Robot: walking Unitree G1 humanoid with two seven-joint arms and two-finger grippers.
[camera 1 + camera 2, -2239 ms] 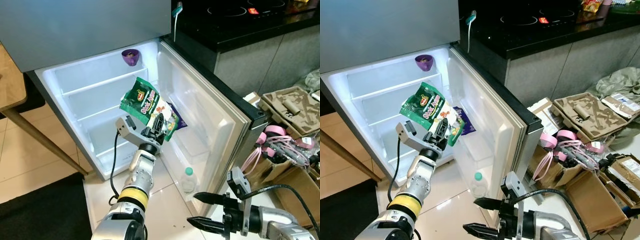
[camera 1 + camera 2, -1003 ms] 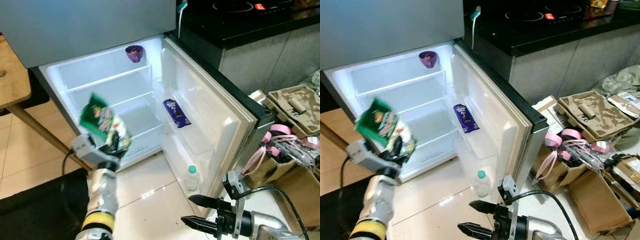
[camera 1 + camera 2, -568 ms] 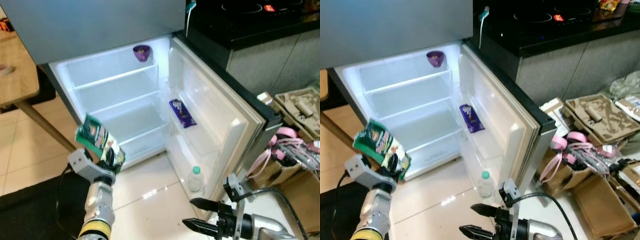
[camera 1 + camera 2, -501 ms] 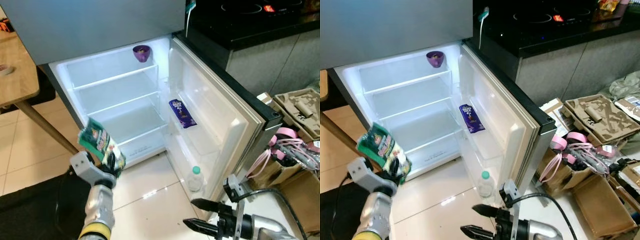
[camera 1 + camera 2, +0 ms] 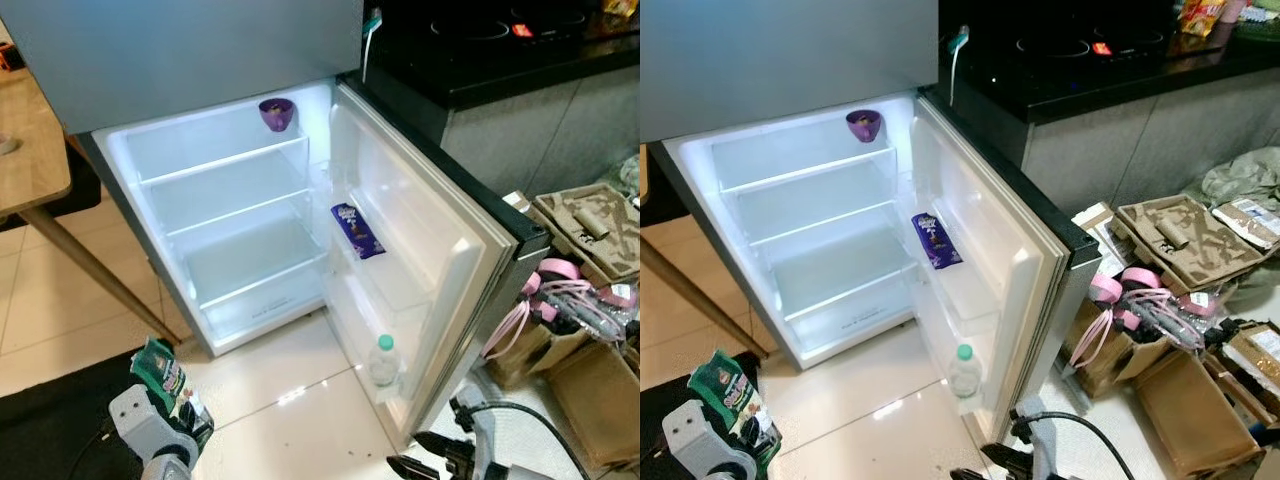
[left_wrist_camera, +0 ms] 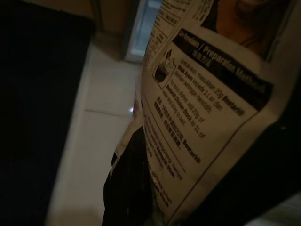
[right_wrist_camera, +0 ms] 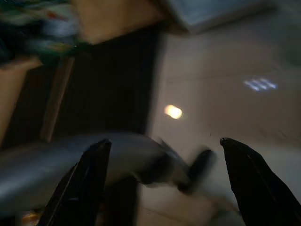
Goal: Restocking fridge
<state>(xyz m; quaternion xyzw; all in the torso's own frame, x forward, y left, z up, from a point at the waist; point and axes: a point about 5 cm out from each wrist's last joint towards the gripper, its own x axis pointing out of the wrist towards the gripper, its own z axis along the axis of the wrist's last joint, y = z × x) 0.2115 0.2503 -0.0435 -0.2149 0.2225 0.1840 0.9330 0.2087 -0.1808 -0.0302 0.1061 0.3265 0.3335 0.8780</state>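
The left gripper (image 5: 190,420) clenches a green printed snack packet (image 5: 160,370) low over the floor; right gripper (image 7: 164,146) spread wide.

Both arms low at the frame's bottom edge

Left claw (image 5: 185,420) sits low on the left, fingers clamped on a green packet (image 5: 160,368); right claw (image 7: 164,155) has its two black fingers (image 7: 87,179) spread wide apart
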